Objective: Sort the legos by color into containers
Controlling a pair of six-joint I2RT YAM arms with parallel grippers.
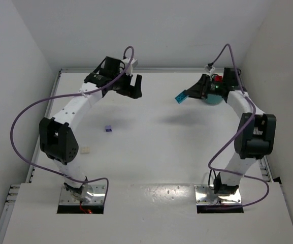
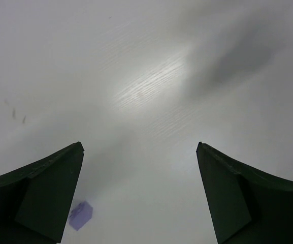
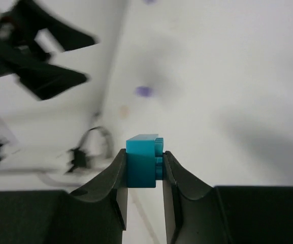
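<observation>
The right fingers point(image 3: 108, 185) are squeezed shut on a cyan brick point(image 3: 142, 162), one finger on each side of it. The brick sticks out past the fingertips, up in the air above the white surface point(image 1: 151, 152). Just behind it, under the right arm, sits the round teal dish point(image 1: 215, 100) at the far right of the surface. The arm hides most of the dish, so I cannot tell what is in its parts. A bit of something red point(image 1: 218, 79) shows at the far side of the dish, but I cannot tell what it is. The left fingers point(image 2: 39, 198) are spread wide apart and hold nothing. They hang in the air over the far left part of the surface. A tiny purple brick point(image 1: 108, 128) lies alone on the surface, nearer to us than the left fingers and well apart from the dish. A small cream brick point(image 1: 86, 150) lies farther to the left, close beside the left arm's dark elbow, not touching the purple one.
</observation>
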